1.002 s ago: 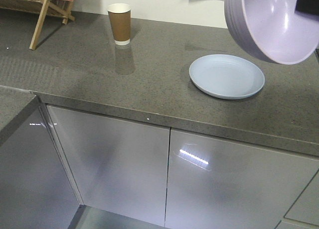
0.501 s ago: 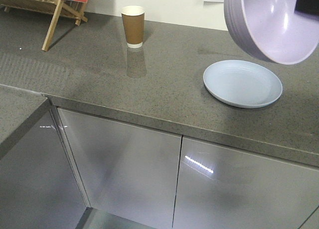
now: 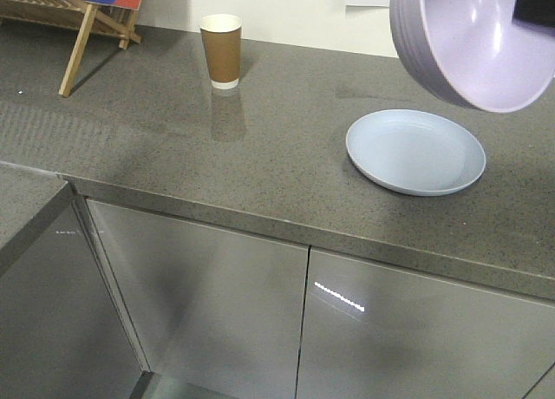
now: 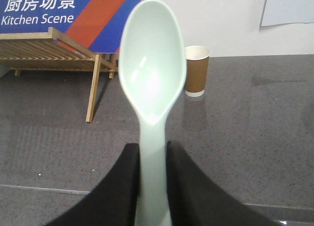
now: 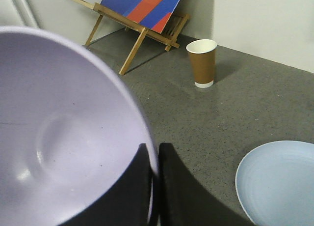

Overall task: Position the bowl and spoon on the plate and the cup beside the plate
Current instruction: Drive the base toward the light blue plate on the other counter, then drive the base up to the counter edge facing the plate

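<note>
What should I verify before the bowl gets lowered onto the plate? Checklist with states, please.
1. Hold on the bowl, rim pinched in the right gripper: ok.
2. Room on the plate, nothing lying on it: ok.
3. Tilt of the bowl: not ok, steeply tipped, not level.
4. Position of the bowl over the plate: cannot tell.
5. Hold on the spoon, handle pinched in the left gripper: ok.
6. Stance of the cup, upright and well apart from the plate: ok.
</note>
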Controlling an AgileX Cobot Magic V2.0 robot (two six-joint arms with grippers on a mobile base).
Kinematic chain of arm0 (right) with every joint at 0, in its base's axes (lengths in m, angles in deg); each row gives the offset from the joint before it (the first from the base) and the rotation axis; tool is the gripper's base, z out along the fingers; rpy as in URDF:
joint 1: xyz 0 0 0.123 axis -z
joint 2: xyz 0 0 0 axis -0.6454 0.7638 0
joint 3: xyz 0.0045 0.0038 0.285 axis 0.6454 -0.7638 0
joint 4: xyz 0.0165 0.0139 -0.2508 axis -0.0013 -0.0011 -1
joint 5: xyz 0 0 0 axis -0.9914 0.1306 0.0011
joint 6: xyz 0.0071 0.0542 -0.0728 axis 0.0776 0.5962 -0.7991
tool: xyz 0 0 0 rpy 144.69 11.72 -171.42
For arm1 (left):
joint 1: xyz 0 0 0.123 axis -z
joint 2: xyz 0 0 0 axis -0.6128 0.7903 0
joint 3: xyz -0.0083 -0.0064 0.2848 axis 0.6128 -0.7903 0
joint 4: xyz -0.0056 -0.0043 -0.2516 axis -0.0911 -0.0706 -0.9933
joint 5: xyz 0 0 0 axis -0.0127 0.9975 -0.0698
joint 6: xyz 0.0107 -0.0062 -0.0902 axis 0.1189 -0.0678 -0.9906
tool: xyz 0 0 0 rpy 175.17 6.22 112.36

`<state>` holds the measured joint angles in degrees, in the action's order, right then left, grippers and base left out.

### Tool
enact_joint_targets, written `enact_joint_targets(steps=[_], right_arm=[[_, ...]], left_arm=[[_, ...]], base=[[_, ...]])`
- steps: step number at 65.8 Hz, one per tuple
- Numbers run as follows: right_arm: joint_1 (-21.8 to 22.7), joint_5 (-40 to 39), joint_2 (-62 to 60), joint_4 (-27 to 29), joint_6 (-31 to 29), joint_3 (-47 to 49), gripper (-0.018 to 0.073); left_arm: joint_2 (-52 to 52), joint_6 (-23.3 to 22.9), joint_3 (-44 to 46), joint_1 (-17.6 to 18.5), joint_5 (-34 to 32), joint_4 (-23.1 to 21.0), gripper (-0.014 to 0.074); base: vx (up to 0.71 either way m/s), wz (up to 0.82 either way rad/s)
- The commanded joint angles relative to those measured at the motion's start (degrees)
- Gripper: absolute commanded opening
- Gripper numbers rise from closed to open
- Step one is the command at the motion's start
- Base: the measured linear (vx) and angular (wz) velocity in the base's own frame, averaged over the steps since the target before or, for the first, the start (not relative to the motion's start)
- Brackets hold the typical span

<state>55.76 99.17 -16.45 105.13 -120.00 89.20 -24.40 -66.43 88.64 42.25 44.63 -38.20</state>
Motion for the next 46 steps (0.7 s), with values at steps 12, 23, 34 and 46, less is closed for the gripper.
enact_joint_targets(steps=[12, 23, 34, 46], right_arm=[[0.1, -2.3, -1.2, 3.8, -0.4, 1.6, -0.0006], [0.1, -2.3, -1.2, 3.8, -0.4, 1.6, -0.0006], [0.1, -2.3, -1.2, 3.8, -0.4, 1.6, -0.0006], [0.1, -2.3, -1.2, 3.8, -0.4, 1.6, -0.0006]], left_arm=[[-0.8, -0.1, 1.6, 0.2, -4.4, -0.2, -0.0006], [-0.8, -0.1, 1.6, 0.2, -4.4, -0.2, -0.0006], [-0.8, -0.1, 1.6, 0.2, -4.4, -0.2, -0.0006], [-0.8, -0.1, 1.6, 0.2, -4.4, -0.2, -0.0006]], base=[[0.06, -0.08], [0.08, -0.15], [0.09, -0.19], [0.09, -0.21]])
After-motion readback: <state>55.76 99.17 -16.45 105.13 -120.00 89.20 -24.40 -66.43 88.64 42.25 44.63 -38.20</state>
